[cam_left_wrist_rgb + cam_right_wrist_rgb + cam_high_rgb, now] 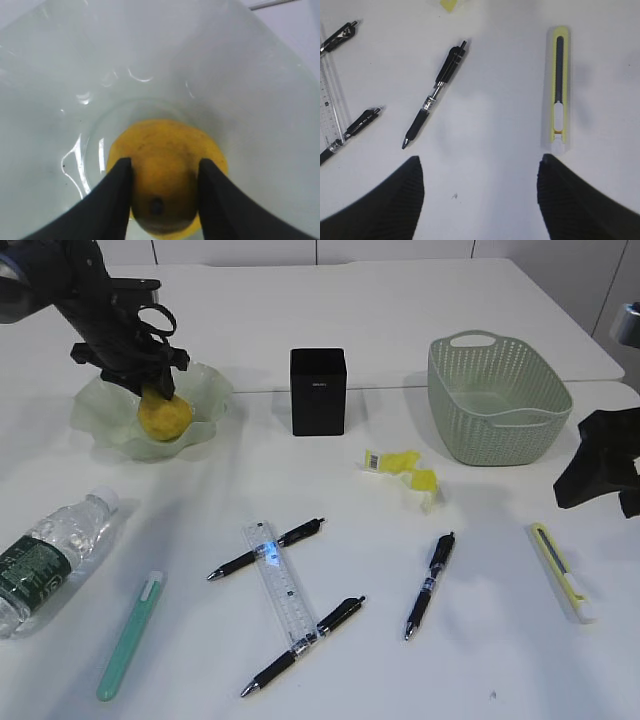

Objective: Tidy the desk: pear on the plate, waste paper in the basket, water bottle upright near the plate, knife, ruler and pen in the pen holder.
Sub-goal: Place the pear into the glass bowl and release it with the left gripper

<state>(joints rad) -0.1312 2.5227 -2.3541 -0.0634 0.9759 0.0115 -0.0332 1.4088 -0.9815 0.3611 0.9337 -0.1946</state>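
Over the plate (105, 425), left gripper (165, 172) is clamped on the pear (165, 165), apparently resting on the dish floor. Right gripper (480, 172) hangs spread above the knife (559, 90), unused.

a: the water bottle (48, 556) runs off the left edge of the exterior view, its base out of sight.
b: the print on the ruler (281, 591) is too fine to read.
a: the right wrist view cuts off that ruler and the waste paper (451, 4).
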